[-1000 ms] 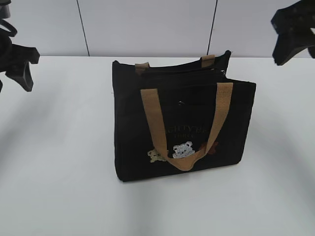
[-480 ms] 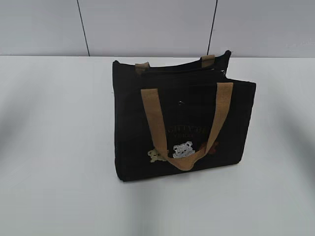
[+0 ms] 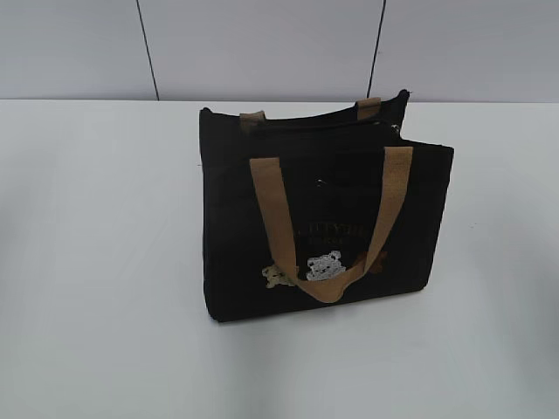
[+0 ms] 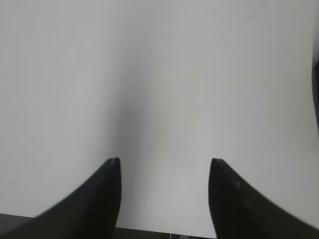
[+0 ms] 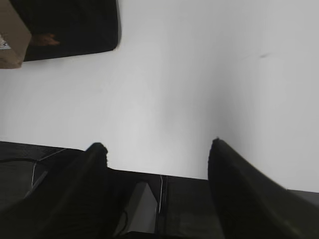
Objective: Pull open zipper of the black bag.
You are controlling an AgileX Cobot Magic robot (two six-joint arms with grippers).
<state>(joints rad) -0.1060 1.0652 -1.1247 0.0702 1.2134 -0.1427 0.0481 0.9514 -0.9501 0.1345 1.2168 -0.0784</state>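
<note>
Wrist views: both grippers (image 4: 164,162) (image 5: 159,144) over bare table (image 4: 159,74), fingers (image 4: 107,194) spread, empty.

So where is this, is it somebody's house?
Probably not a house; it looks like a robot test room or lab. A black bag stands alone on a plain white table, bare grey wall panels sit behind, and robot grippers hover nearby.

Lighting is bright, even and diffuse. The white table (image 3: 105,262) carries only soft, faint shadows; a dim grey band falls between the left gripper (image 4: 164,162) fingers. The black bag (image 3: 236,227) reads underexposed, its lettering barely legible. Both wrist views are soft, their fingers blurred at the edges.
</note>
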